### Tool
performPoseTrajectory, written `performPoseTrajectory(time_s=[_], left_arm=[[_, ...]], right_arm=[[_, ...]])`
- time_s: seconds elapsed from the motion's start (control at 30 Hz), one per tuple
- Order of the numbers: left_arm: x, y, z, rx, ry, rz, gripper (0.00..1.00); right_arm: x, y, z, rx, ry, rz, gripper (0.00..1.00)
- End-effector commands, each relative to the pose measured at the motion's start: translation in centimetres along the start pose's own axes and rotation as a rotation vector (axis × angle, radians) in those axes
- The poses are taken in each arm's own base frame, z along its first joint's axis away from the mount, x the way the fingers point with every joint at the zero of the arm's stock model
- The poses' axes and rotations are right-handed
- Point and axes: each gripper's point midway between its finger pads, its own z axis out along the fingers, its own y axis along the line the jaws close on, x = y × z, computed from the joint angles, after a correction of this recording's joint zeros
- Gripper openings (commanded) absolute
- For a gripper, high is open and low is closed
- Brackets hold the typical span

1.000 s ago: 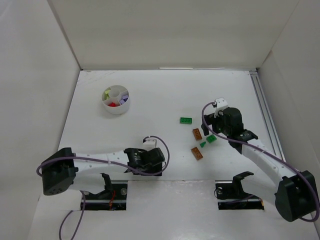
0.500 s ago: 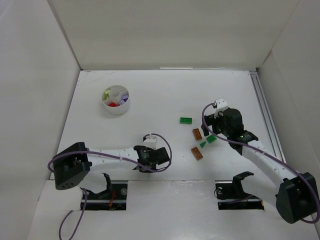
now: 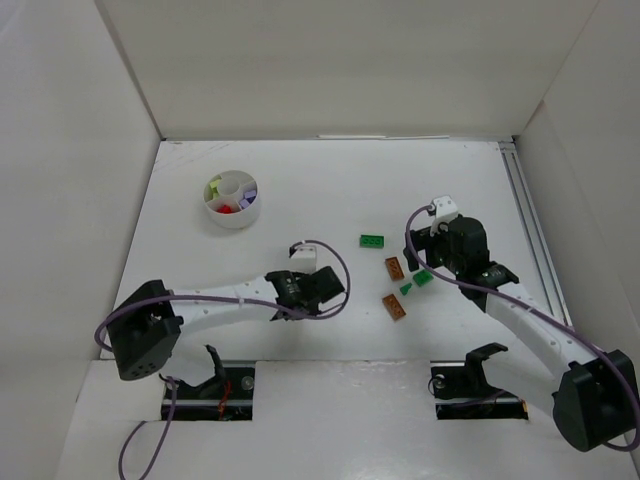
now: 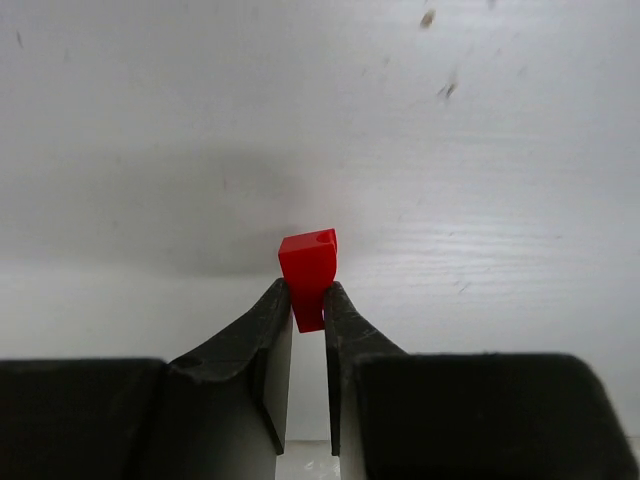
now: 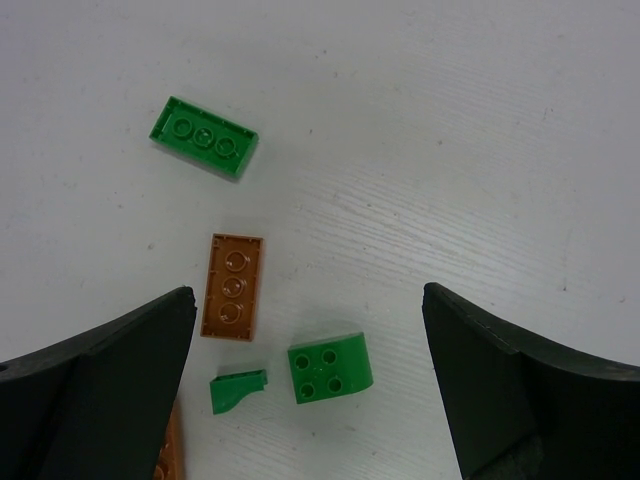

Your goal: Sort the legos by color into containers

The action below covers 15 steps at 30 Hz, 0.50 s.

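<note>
The left hand [image 4: 308, 305] is clenching a red lego [image 4: 309, 262] by its end, probably bound for the white cup [image 3: 233, 221] at upper left. The right hand [image 5: 307, 298] is hanging wide open over a green lego [image 5: 330, 373] and a brown lego [image 5: 233, 287].
</note>
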Motion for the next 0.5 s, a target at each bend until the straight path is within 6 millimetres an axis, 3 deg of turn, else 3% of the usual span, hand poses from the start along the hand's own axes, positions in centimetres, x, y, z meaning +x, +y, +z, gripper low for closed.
performPoseTrajectory(time_s=[0.0,0.03,0.07,0.1,0.2,0.23,0.27,0.3,0.33,0.37,0.4,0.43,0.47], left_arm=[[-6.9,-0.3,-0.5,0.021,-0.153,-0.018,0.0],[-9.4,-1.1,-0.6,0.067,-0.213,-0.056,0.0],[-11.2,-0.8,-0.4,0.063,-0.251,-0.075,0.0],[-14.0,1.0,0.2,0.031,-0.288,-0.137,0.0],[-20.4,2.4,-0.2,0.035,-0.39,-0.207,0.0],[-22.8,4.8,-0.1,0.001,-0.422,-0.274,0.0],[-25.2,5.2,-0.7,0.019,-0.456,-0.299,0.0],[-26.5,6.2,-0.6,0.016,-0.466,-0.326,0.0],[-28.6,8.5,-1.0,-0.006,-0.501,-0.392,0.0],[-28.8,9.6,-0.3,-0.024,-0.49,-0.41,0.0],[-30.3,11.5,-0.2,-0.049,-0.513,-0.442,0.0],[-30.8,11.2,-0.2,-0.037,-0.518,-0.431,0.0],[-31.5,12.9,0.0,-0.061,-0.524,-0.463,0.0]], right_arm=[[-1.4,0.1,0.0,0.001,-0.056,-0.011,1.0],[-1.4,0.1,0.0,0.001,-0.056,-0.011,1.0],[-1.4,0.1,0.0,0.001,-0.056,-0.011,1.0],[-1.4,0.1,0.0,0.001,-0.056,-0.011,1.0],[-1.4,0.1,0.2,0.001,-0.056,-0.021,1.0],[-1.1,-0.1,0.4,0.015,-0.043,-0.02,1.0],[-1.6,-0.3,0.4,0.024,-0.054,-0.02,1.0],[-1.6,-0.7,0.4,0.034,-0.054,-0.015,1.0],[-1.9,-0.7,0.5,0.034,-0.055,-0.015,1.0],[-1.9,-0.7,0.5,0.034,-0.055,-0.015,1.0],[-2.1,-1.0,0.6,0.043,-0.055,-0.01,1.0],[-2.4,-1.2,0.7,0.054,-0.058,-0.009,1.0],[-2.4,-1.5,0.7,0.062,-0.058,-0.005,1.0]])
